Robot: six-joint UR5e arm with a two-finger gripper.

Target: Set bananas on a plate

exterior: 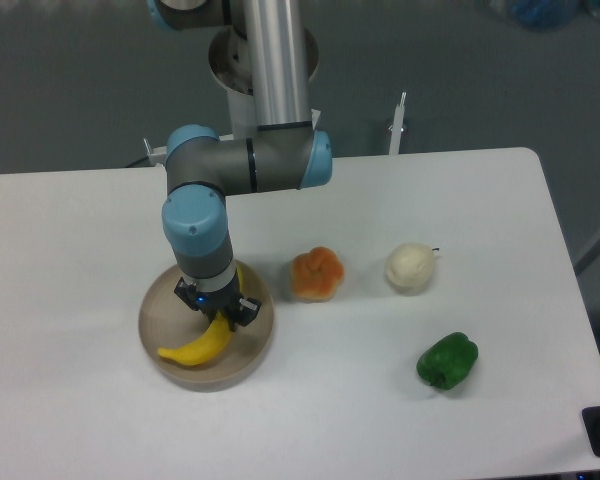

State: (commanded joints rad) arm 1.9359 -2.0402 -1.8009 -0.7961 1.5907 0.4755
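Observation:
The yellow banana [202,346] lies on the round beige plate [160,318] at the table's front left. Its lower end points left and its upper end passes under the arm. My gripper [218,310] points straight down over the banana's middle, low over the plate, with a dark finger [244,310] on either side of the fruit. The wrist hides the fingertips, so I cannot tell whether they press on the banana or stand apart from it.
An orange fruit-like object [317,274] sits just right of the plate. A white round object [411,267] is further right. The green bell pepper [447,361] lies at the front right. The table's right edge [565,250] is near them.

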